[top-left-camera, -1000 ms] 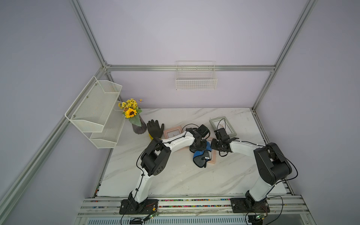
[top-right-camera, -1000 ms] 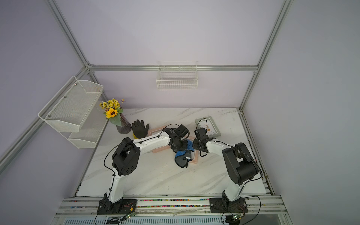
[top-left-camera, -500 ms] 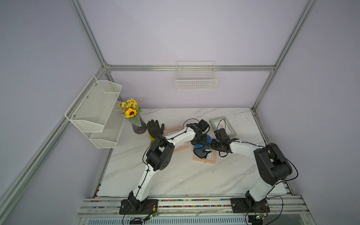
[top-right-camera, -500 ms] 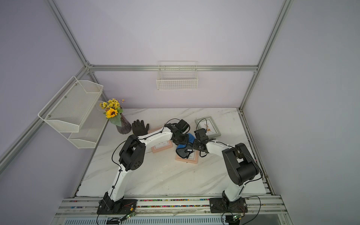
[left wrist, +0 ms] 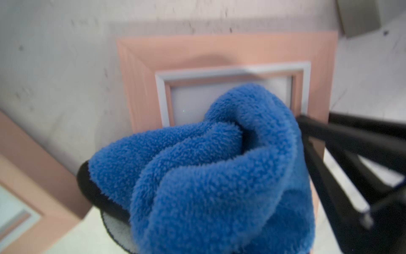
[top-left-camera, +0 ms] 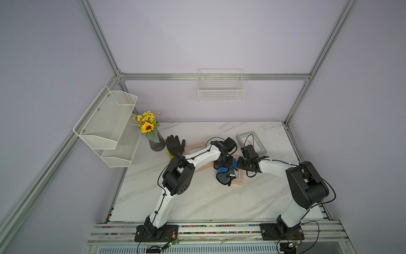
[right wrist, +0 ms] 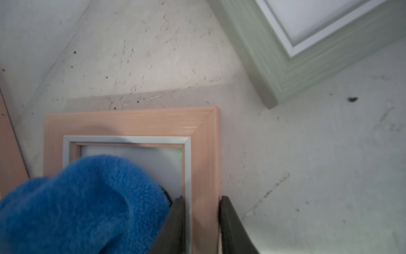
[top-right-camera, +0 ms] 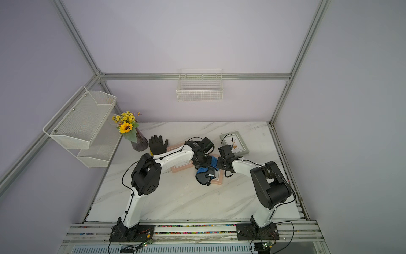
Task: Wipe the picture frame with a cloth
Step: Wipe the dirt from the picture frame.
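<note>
Two end effectors share this job. The left end effector (top-left-camera: 224,164) is squeezed shut on the bunched blue cloth (left wrist: 219,165). The cloth rests on the glass of the pink picture frame (right wrist: 131,118). The right end effector (right wrist: 201,202) pinches one side bar of that frame, with one finger on the inner edge and one on the outer edge, so the frame cannot slide. The frame lies flat on the table (right wrist: 131,55), near another pink frame (left wrist: 33,165) and a green frame (right wrist: 274,66). To wipe well, I think the left arm should press softly and rub back and forth over all the glass and bars without bumping the right fingers. A loose hold may let the frame skid.
</note>
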